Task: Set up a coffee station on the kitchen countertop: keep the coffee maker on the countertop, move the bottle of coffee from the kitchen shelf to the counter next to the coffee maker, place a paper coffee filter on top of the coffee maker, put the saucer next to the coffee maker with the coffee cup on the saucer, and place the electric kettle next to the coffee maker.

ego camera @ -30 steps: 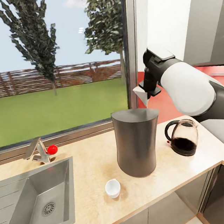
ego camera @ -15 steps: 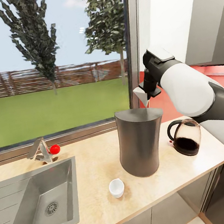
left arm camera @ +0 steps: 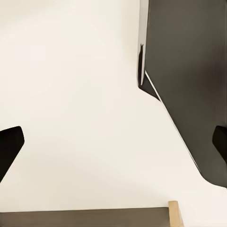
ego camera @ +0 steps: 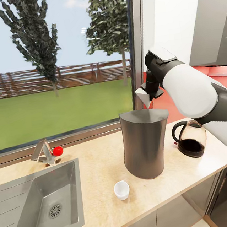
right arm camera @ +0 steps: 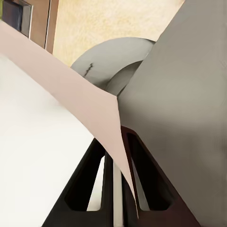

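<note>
Head view, left to right:
sink: steel basin [ego camera: 41,194] set in the pale beige countertop [ego camera: 99,165], red-knob tap behind; off the working path.
cup: tiny white round coffee cup [ego camera: 122,190] on the counter just in front of the maker, no saucer under it.
maker: tall dark grey waisted coffee maker [ego camera: 144,143], flat top bare.
right gripper [ego camera: 150,93]: fingers pinched on the white folded paper filter [ego camera: 143,97], above the maker's rear edge.
step: bring it forward over the top centre, lower flat, then release.
kettle: clear glass kettle [ego camera: 190,139] just beside the maker; watch the elbow.
left gripper [left arm camera: 113,142]: fingers wide, holding nothing.
</note>
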